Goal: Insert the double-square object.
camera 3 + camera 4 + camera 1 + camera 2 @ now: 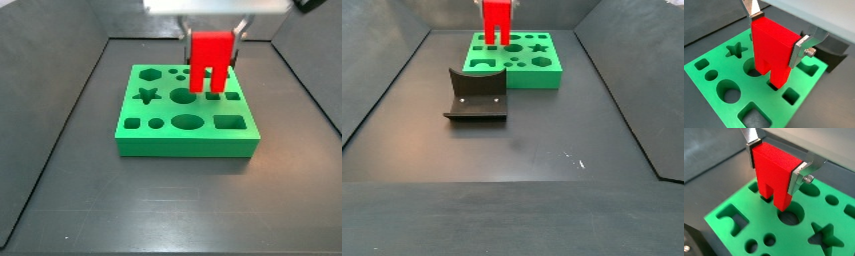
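My gripper (776, 36) (774, 165) is shut on the red double-square object (771, 50) (774, 175), with the silver fingers (799, 50) clamping its solid top from two sides. The block hangs upright, legs down, over the green board (721, 62) (754, 225). Its leg tips hang a little to one side of two square holes in the board; they have not entered. In both side views the gripper (211, 30) (497, 4) holds the block (209, 58) (497, 22) over one back part of the board (187, 145) (523, 78).
The board has several other shaped holes: a star (147, 96), circles, an oval, a square. The dark L-shaped fixture (476, 95) stands on the floor in front of the board; part of it shows in a wrist view (834, 52). Dark bin walls surround the floor.
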